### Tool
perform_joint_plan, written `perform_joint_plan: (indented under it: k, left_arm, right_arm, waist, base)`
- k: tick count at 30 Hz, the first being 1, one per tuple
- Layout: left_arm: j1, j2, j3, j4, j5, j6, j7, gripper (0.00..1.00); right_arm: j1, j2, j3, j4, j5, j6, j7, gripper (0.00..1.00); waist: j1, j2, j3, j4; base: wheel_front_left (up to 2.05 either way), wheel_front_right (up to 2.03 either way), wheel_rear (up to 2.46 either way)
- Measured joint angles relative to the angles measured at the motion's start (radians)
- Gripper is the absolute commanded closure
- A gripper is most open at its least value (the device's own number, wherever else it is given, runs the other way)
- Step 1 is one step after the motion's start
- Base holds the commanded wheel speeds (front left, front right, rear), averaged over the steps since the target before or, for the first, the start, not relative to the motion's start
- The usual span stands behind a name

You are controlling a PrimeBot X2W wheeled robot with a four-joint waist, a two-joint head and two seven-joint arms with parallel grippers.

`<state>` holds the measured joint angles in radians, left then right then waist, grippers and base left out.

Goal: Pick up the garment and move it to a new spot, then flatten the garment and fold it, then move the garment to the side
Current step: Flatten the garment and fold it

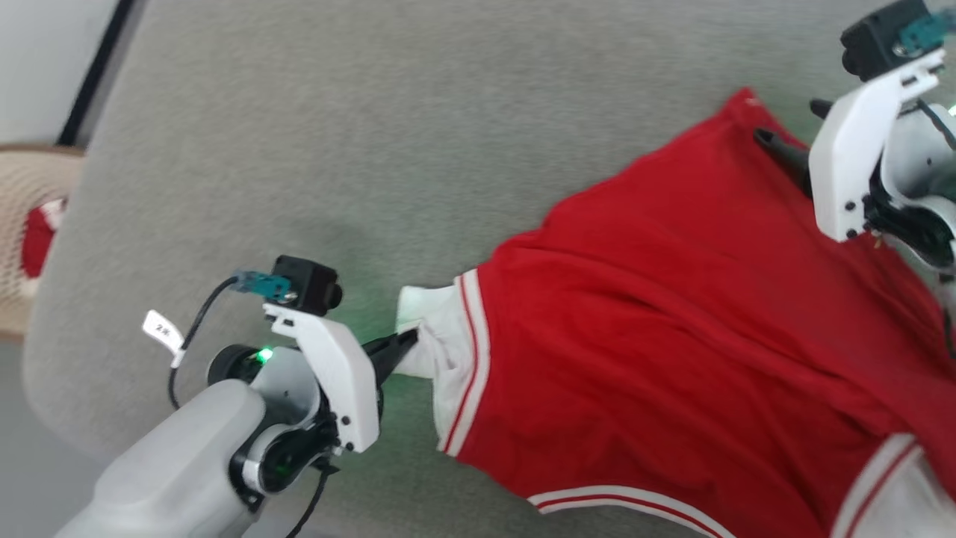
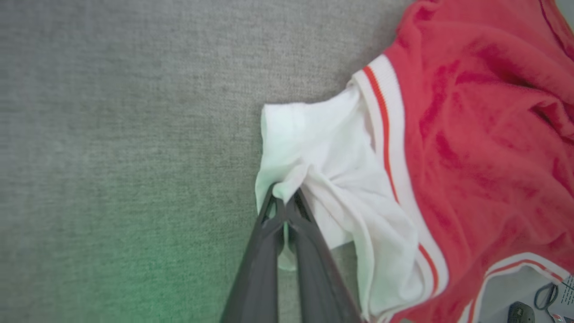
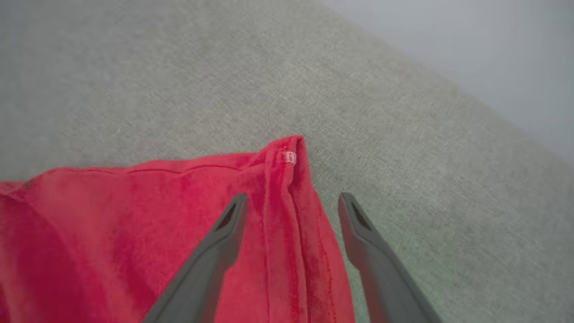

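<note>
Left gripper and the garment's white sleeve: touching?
Touching. Left wrist view: left gripper pinches the white sleeve of the garment between shut fingertips.

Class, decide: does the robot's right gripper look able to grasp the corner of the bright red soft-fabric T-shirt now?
Probably yes: the right gripper is open, its fingers astride a corner hem of the bright red soft-fabric T-shirt, nothing in between.

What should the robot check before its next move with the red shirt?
1. The left gripper is shut on the white sleeve: ok.
2. The right gripper is open around the red hem corner: ok.
3. The right gripper holds the garment: not ok, not closed yet.
4. Its fingertips touch it: cannot tell.
5. The garment lies flat on the grey surface: not ok, wrinkled.
</note>
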<state>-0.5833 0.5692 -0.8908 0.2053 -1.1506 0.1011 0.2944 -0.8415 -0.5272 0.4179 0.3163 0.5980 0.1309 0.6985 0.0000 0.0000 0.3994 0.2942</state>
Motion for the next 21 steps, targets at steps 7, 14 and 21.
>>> perform_joint_plan:
  k: [7,14,21]
  left_arm:
    - [-0.046,-0.065,-0.019,0.076,0.016,-0.050,-0.005,1.00]
    - [-0.056,-0.088,-0.019,0.120,0.016,-0.071,-0.013,1.00]
    - [-0.078,-0.054,-0.006,0.144,0.012,-0.080,0.000,1.00]
  right_arm:
    - [-0.167,0.000,0.188,0.288,0.078,0.000,0.160,0.00]
    - [-0.252,0.014,0.253,0.395,0.142,-0.001,0.311,1.00]
    - [-0.268,0.025,0.269,0.397,0.176,0.000,0.278,1.00]
  waist:
    - [0.0000,0.0001,0.034,0.078]
    - [0.0000,0.0000,0.040,0.089]
    - [0.0000,0.0000,0.027,0.050]
  base:
    - [0.00,0.00,0.00]
    - [0.00,0.00,0.00]
    - [0.00,0.00,0.00]
